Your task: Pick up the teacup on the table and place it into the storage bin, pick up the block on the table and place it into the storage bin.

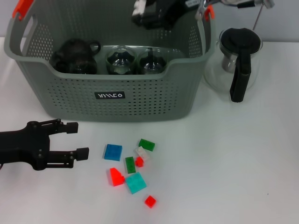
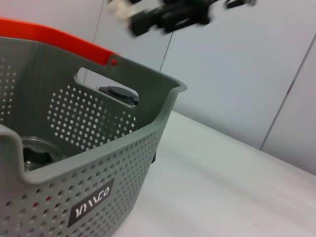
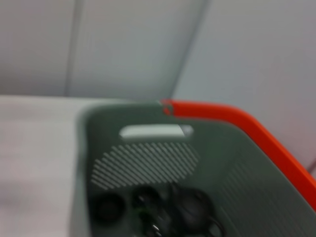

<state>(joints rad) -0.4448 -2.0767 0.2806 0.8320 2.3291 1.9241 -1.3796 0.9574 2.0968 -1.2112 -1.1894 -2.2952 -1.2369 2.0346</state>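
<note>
Scattered blocks lay on the near table: light, rigid, best pinched across flat sides. Left pincer rested spread beside them. Right pincer hovered above the storage bin; it held a small white object.

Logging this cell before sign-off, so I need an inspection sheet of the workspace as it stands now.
Surface: plain white table, bare part clean.
Job's things: large grey perforated storage bin holds a dark teapot and two glass cups; small coloured blocks lie in front of it.
Clutter: clear glass pitcher with black lid beside the bin.
Grippers: left pincer open, low beside the blocks; right pincer above the bin.
Cables: nothing seen.
Surroundings: pale wall panels.
</note>
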